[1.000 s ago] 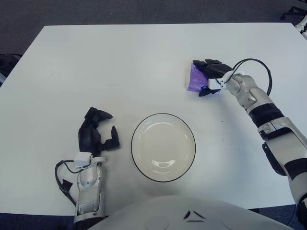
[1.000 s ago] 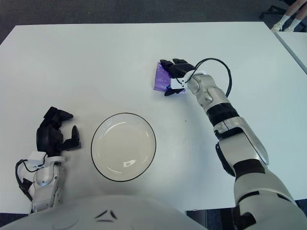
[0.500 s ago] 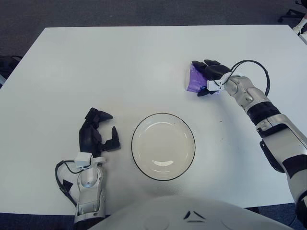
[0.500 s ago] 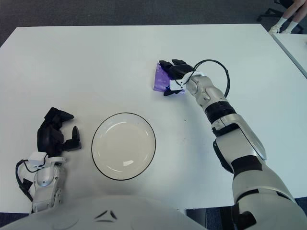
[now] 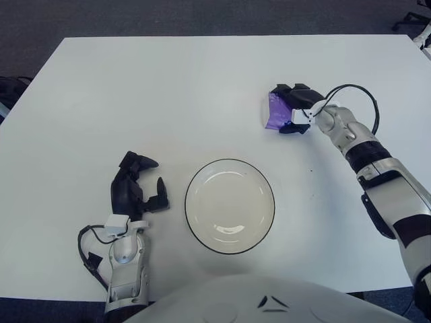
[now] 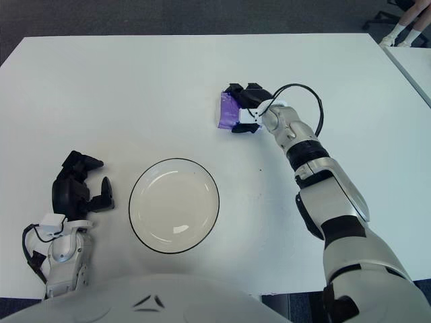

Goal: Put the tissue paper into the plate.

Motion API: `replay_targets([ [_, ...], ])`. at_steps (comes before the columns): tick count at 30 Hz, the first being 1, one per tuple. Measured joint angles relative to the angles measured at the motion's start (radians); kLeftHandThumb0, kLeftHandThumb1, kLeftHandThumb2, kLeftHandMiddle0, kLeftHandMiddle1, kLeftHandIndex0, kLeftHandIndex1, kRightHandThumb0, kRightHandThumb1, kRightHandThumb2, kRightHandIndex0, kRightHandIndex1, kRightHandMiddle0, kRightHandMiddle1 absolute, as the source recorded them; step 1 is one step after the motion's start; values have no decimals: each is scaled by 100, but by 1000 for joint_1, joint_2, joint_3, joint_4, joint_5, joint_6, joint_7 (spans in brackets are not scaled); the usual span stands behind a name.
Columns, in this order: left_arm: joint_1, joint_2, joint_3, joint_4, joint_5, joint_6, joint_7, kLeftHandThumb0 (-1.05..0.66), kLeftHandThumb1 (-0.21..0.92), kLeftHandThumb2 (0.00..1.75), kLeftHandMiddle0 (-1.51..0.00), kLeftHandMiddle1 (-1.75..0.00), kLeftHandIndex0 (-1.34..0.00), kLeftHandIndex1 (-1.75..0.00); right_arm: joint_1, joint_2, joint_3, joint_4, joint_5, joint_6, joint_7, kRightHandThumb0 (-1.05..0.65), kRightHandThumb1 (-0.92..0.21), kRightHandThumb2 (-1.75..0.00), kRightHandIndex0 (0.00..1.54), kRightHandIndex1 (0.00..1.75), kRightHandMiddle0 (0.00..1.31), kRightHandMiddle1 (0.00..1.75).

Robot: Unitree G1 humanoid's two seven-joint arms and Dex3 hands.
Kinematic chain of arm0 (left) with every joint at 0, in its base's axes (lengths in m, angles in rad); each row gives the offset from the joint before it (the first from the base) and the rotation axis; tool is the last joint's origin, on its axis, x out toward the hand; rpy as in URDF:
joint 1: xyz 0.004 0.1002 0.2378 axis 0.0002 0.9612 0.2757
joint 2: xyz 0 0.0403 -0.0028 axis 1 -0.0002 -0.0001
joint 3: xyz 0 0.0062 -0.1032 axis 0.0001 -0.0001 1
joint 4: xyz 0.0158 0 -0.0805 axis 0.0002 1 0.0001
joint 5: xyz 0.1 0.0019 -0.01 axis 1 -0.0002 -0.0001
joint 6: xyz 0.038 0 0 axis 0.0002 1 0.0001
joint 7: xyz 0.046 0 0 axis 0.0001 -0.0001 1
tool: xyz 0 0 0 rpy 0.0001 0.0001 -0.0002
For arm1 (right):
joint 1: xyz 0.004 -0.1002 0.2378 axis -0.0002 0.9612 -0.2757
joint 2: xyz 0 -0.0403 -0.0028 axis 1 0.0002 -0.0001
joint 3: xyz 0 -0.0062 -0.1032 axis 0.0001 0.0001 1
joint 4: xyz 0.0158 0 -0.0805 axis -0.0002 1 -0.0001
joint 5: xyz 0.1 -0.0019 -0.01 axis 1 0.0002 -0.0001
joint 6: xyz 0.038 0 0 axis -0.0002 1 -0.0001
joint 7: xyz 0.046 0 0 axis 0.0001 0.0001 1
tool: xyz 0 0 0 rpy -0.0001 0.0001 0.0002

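tissue paper (image 5: 275, 111) | right hand (image 5: 296, 108) fingers clasp it | left hand (image 5: 135, 190) fingers loosely spread, holding nothing

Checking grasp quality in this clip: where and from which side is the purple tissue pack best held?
Judging by its pose, across its short sides from the robot's right. The tissue pack is small and flat-sided, and the right hand already closes over its right edge, fingers on top, thumb below. The plate lies nearer the robot. The left hand shows left of the plate.

White table (image 5: 168, 87) carries a white black-rimmed plate (image 5: 229, 206) near its front edge and a purple tissue pack (image 5: 275, 112) farther back right.
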Motion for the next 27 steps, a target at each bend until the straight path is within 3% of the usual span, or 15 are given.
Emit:
replay_targets([
  [9, -2, 0, 0, 3, 1, -9, 0, -1, -3, 169, -87, -175, -68, -166, 14, 6, -5, -43, 2, 59, -14, 0, -5, -158, 85, 161, 59, 175],
  [14, -3, 0, 0, 3, 3, -9, 0, -1, -3, 169, -86, -175, -68, -166, 30, 6, -9, -71, 2, 78, -29, 0, -2, -161, 88, 161, 60, 175],
  [21, -4, 0, 2, 3, 2, -8, 0, -1, 0, 166, -83, -175, -67, -166, 100, -16, -45, -217, 7, 147, 5, 0, 0, -164, 89, 163, 61, 175],
  [27, -4, 3, 3, 6, -2, -9, 0, -1, 1, 165, -83, -175, -66, -166, 147, -34, -87, -294, 43, 143, 36, 0, 0, -165, 90, 163, 62, 175],
])
